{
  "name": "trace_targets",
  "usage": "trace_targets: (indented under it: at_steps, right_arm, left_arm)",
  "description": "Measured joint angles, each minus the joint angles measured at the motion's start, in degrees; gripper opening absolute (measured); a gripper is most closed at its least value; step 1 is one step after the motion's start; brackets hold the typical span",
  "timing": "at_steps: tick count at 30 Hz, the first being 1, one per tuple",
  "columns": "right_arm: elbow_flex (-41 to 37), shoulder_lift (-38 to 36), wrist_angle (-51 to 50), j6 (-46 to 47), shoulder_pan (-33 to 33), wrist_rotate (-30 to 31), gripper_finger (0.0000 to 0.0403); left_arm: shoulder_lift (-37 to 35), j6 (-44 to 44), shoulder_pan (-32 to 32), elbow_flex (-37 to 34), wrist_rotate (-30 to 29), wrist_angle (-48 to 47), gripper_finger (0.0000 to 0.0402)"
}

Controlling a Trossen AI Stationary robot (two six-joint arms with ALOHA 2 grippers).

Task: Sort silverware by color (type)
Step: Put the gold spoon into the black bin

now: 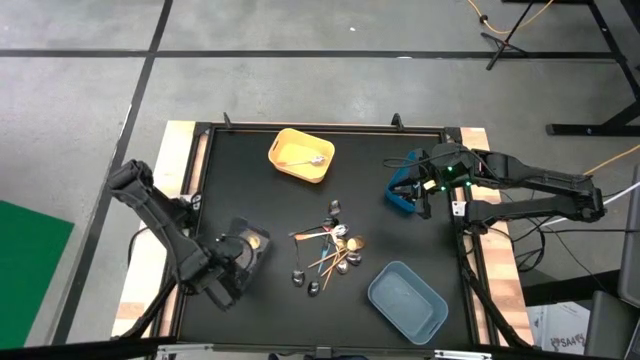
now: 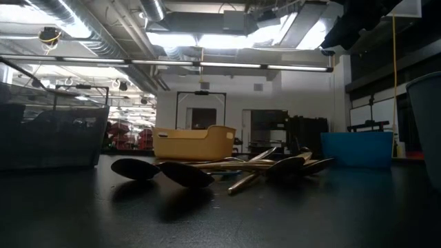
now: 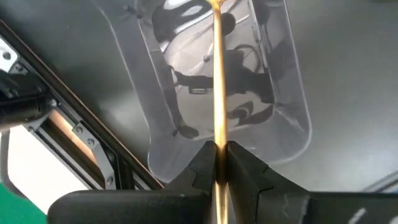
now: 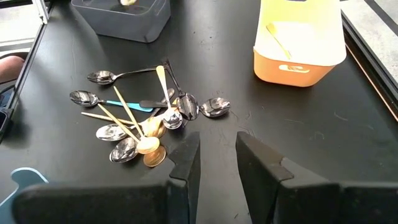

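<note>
Progress check, sorting barely started. Take the silverware pile (image 1: pixel 328 250) at mid-bench as your landmark.

Done so far, as far as you can see: one spoon (image 1: pixel 307 160) lies in the yellow bin (image 1: pixel 301 155), on the far side of the pile. The right wrist view shows something light in the grey bin as well, too small to identify.

In hand: your left hand (image 3: pixel 219 163) is clamped on the thin handle of a gold spoon (image 3: pixel 217 81), which hangs over the clear bin (image 3: pixel 211 87) to the left of the pile. Judgement: this is the drop step for a gold piece, and it is not yet released. Whether the clear bin already holds anything, you cannot tell through the reflections.

Your right hand (image 4: pixel 217 155) waits to the right of the pile, over the blue bin (image 1: pixel 403 186), fingers apart and empty.

Left to do: most of it. The pile holds several silver spoons, some gold or bronze pieces and one with a light-blue handle (image 4: pixel 127 105), all crossed and overlapping. The grey-blue bin (image 1: pixel 407 301), near right of the pile, looks empty from above.

Note: overlapping handles may drag neighbours on pick-up.
</note>
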Motion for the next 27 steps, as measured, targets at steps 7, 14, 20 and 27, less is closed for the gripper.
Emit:
trace_targets:
  at_steps: [7, 14, 20, 27]
  right_arm:
    - [0.0, 0.0, 0.0, 0.0, 0.0, 0.0, 0.0092]
    - [0.0, 0.0, 0.0, 0.0, 0.0, 0.0, 0.0092]
    - [0.0, 0.0, 0.0, 0.0, 0.0, 0.0, 0.0092]
    - [0.0, 0.0, 0.0, 0.0, 0.0, 0.0, 0.0092]
  left_arm:
    - [3.2, 11.1, 4.3, 0.0, 0.2, 0.0, 0.0021]
    - [3.8, 16.8, 7.8, -1.2, 3.6, -1.1, 0.0021]
    - [3.7, 20.2, 8.0, -4.5, 3.8, -0.2, 0.0022]
    - [3.7, 20.3, 8.0, -7.9, 3.6, 0.3, 0.0046]
